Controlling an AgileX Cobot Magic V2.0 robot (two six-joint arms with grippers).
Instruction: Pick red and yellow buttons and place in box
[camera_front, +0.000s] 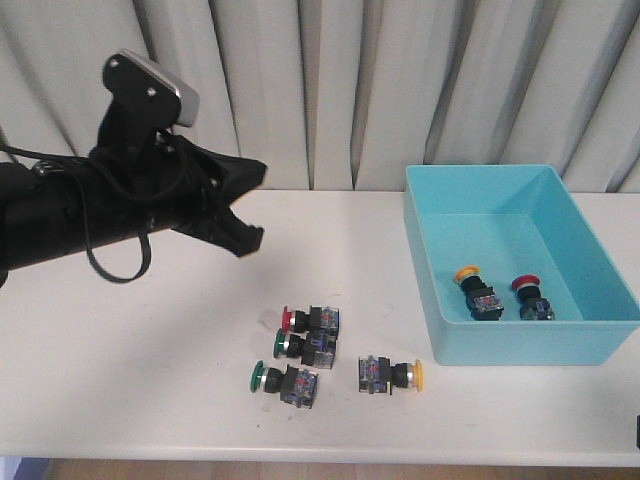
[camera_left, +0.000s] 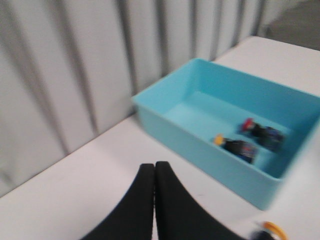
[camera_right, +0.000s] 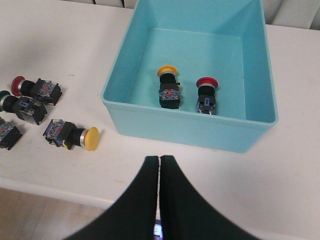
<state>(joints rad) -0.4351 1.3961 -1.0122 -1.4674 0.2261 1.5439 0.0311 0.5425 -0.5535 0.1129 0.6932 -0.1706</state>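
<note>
Lying in box (camera_front: 600, 345), mushroom-capped buttons (camera_front: 480, 293)

Even, soft, bright light is cast from above; faint shadows are thrown under the left arm (camera_front: 120, 215). The left wrist view is blurred; the box (camera_left: 200, 142) is smeared.

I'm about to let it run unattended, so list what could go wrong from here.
1. A yellow-capped switch and a red-capped one remain on the table, resembling the yellow button and red button in the box; the robot may grab them by mistake.
2. The green-capped switches lie packed beside them, so a shut left hand coming down could knock the cluster.
</note>
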